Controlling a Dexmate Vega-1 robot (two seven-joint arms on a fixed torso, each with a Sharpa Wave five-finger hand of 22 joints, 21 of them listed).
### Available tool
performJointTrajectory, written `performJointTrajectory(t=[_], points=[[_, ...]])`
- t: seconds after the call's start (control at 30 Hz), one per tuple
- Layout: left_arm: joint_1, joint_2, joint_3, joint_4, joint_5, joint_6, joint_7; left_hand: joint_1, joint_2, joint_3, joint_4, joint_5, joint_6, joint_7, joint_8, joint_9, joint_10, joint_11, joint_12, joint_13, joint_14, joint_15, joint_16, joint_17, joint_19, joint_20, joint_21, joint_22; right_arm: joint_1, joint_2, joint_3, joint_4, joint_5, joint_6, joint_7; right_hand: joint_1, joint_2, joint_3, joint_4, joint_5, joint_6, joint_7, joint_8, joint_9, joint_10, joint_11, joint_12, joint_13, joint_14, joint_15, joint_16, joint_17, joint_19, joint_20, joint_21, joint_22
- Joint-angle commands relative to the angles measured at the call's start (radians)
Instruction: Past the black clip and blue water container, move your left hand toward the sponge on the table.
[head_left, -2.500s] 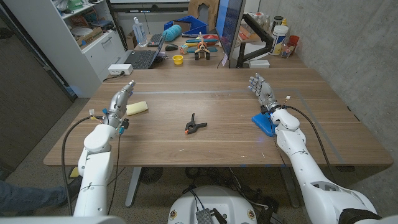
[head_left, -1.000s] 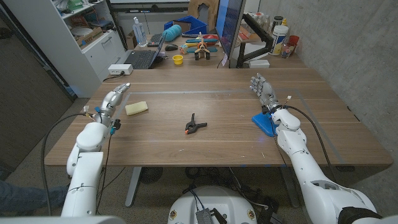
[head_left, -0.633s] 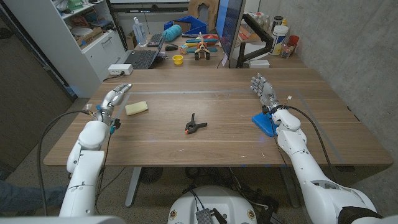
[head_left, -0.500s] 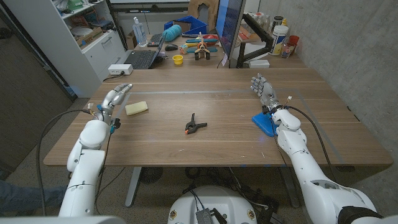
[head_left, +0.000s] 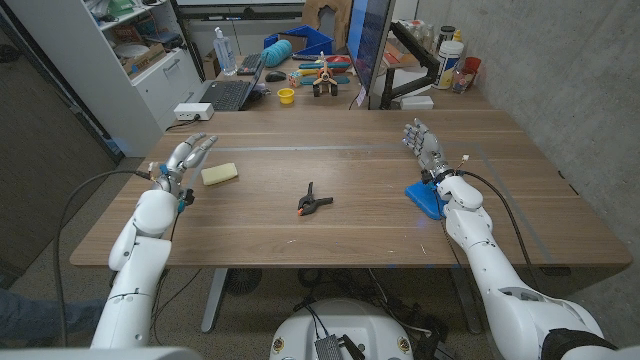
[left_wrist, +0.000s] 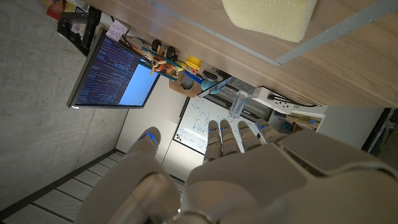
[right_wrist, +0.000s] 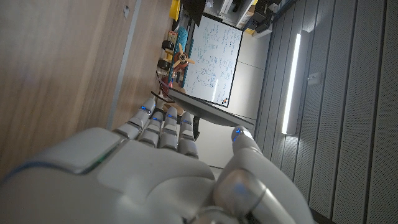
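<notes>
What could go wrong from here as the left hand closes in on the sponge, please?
The left hand hangs open right beside the yellow sponge, so a fast approach could knock it across the table instead of meeting it. The sponge also lies close to the table's left edge, so an outward nudge might push it off.

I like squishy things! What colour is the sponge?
Pale yellow sponge; the head view shows it best.

Laptop (head_left: 226, 93), monitor (head_left: 371, 45), yellow cup (head_left: 286, 96) behind table (head_left: 340, 230)
</notes>
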Motion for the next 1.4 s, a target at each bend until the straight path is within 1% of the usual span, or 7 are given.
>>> performJointTrajectory(t=[0.03,0.23,0.37,0.57,0.87,1.13,1.4], points=[[0.009,0.044,0.045,-0.007,0.132,0.028,0.06,0.01,0.001,0.001,-0.005,0.007,0.009,-0.001,0.002,0.005,0.005,-0.001,0.001,0.005,0.004,0.002,0.004,0.005,0.001,0.009,-0.004,0.006,0.006,0.005,0.002,0.007,-0.008,0.0,-0.004,0.001,0.007,-0.003,0.002,0.006,0.007,0.002,0.003,0.001,0.008,-0.003,0.001,0.006,0.009,0.0,-0.002,0.002,0.009,-0.001,-0.002,0.004],[0.007,0.06,0.061,-0.001,0.168,0.039,0.077,0.013,0.002,0.001,-0.006,0.007,0.013,-0.005,0.002,0.005,0.007,-0.004,0.001,0.006,0.007,0.002,0.005,0.005,0.005,0.019,-0.006,0.006,0.01,0.005,0.003,0.01,-0.014,-0.003,-0.009,0.001,0.007,-0.003,0.001,0.006,0.006,0.001,0.003,0.001,0.007,-0.001,0.0,0.006,0.009,0.0,-0.003,0.002,0.01,-0.001,-0.004,0.004],[0.006,0.072,0.074,0.002,0.194,0.045,0.091,0.015,0.003,0.001,-0.007,0.007,0.015,-0.006,0.002,0.005,0.008,-0.001,0.001,0.006,0.008,0.004,0.005,0.005,0.008,0.007,-0.007,0.006,0.013,0.006,0.004,0.012,-0.014,-0.008,-0.01,0.001,0.008,-0.003,0.001,0.006,0.007,0.0,0.003,0.001,0.008,-0.002,0.001,0.006,0.01,0.001,-0.003,0.002,0.011,-0.001,-0.006,0.004],[-0.006,0.085,0.084,0.014,0.208,0.058,0.094,0.018,0.004,0.001,-0.008,0.008,0.018,-0.008,0.002,0.005,0.008,0.001,0.0,0.006,0.009,0.005,0.004,0.005,0.009,0.003,-0.009,0.006,0.023,0.01,0.007,0.033,-0.016,0.0,-0.008,0.001,0.008,-0.003,0.0,0.006,0.008,0.001,0.003,0.001,0.008,-0.001,0.001,0.006,0.01,0.0,-0.003,0.002,0.012,-0.001,-0.007,0.004],[-0.042,0.108,0.114,0.053,0.235,0.101,0.077,0.021,0.005,0.0,-0.009,0.008,0.026,-0.014,0.003,0.005,0.01,-0.001,0.0,0.006,0.011,0.004,0.004,0.006,0.01,0.004,-0.012,0.007,0.036,0.016,0.012,0.057,-0.021,0.012,-0.007,0.001,0.008,-0.003,0.0,0.006,0.009,0.001,0.003,0.001,0.01,-0.001,0.001,0.006,0.01,0.001,-0.003,0.002,0.013,0.0,-0.011,0.004],[-0.07,0.126,0.153,0.09,0.268,0.135,0.082,0.023,0.005,-0.001,-0.01,0.009,0.039,-0.013,0.006,0.005,0.014,-0.004,0.001,0.006,0.014,0.003,0.005,0.006,0.011,0.005,-0.015,0.007,0.036,0.017,0.017,0.06,-0.023,0.016,-0.002,0.001,0.008,-0.004,-0.001,0.007,0.01,0.001,0.003,0.001,0.011,-0.002,0.001,0.006,0.01,0.0,-0.004,0.002,0.014,0.001,-0.014,0.004],[-0.08,0.139,0.19,0.1,0.301,0.166,0.095,0.026,0.006,-0.001,-0.012,0.009,0.049,-0.021,0.008,0.006,0.023,-0.008,0.003,0.006,0.02,-0.002,0.006,0.006,0.015,0.001,-0.017,0.007,0.039,0.014,0.023,0.065,-0.019,0.017,0.006,0.0,0.008,-0.005,-0.001,0.006,0.011,-0.001,0.003,0.001,0.01,-0.002,0.0,0.006,0.01,0.0,-0.004,0.002,0.016,0.002,-0.017,0.004]])
